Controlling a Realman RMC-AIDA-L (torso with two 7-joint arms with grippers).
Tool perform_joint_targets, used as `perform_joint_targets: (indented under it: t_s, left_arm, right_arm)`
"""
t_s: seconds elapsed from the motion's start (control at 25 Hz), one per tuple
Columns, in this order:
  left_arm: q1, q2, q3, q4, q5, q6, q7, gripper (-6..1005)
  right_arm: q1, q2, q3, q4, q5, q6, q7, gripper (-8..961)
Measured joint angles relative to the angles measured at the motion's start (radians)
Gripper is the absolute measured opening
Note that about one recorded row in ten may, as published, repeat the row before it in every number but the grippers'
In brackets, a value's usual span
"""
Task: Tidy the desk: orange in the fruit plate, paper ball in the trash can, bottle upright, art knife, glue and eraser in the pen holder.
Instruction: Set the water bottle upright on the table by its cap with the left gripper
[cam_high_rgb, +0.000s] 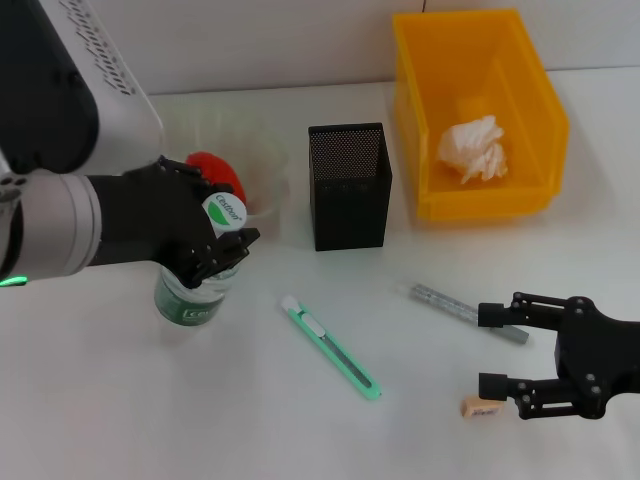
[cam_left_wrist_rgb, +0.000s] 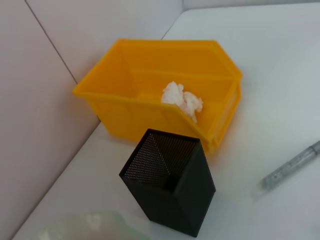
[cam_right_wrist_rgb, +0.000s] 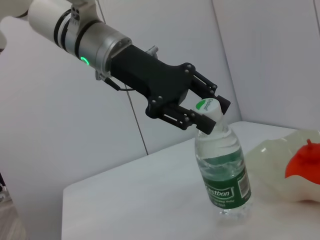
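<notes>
Silver-grey forearm (cam_right_wrist_rgb: 75, 30) with a green light, black linked-bar jaws, perhaps a thin cable beneath.

— What sits on the bench (cam_high_rgb: 150, 420)?
— One bottle (cam_high_rgb: 195, 295), one knife (cam_high_rgb: 332, 348), one glue stick (cam_high_rgb: 465, 311), one eraser (cam_high_rgb: 481, 407).
— And containers?
— One mesh holder (cam_high_rgb: 349, 186), one yellow bin (cam_high_rgb: 478, 112) with one paper ball (cam_high_rgb: 473, 149), one plate (cam_high_rgb: 262, 170), one orange (cam_high_rgb: 215, 172).

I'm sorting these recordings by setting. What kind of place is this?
Probably a staged desk in a robot lab: a plain white table against bare walls, with desk items, namely a black mesh pen holder and a green art knife, plus a yellow bin serving as trash can.
</notes>
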Motion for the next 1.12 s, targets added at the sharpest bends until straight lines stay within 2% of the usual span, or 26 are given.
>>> perform_joint_targets:
  t_s: [0.48, 0.6, 0.84, 1.12]
  left_arm:
    - [0.021, 0.000, -0.040, -0.009, -0.048, 0.004, 0.004, 488]
    - [0.028, 0.001, -0.097, -0.053, -0.120, 0.001, 0.012, 490]
    - [0.047, 0.001, -0.123, -0.086, -0.157, -0.032, 0.043, 494]
    - [0.035, 0.000, -0.142, -0.140, -0.172, -0.047, 0.066, 499]
  right_arm:
    - [0.000, 0.002, 0.000, 0.000, -0.001, 0.005, -0.003, 832]
    - [0.000, 0.003, 0.000, 0.001, -0.001, 0.008, -0.003, 832]
    - [0.001, 0.003, -0.002, 0.003, -0.001, 0.009, -0.004, 832]
    - [0.003, 0.005, -0.003, 0.000, 0.001, 0.005, 0.000, 832]
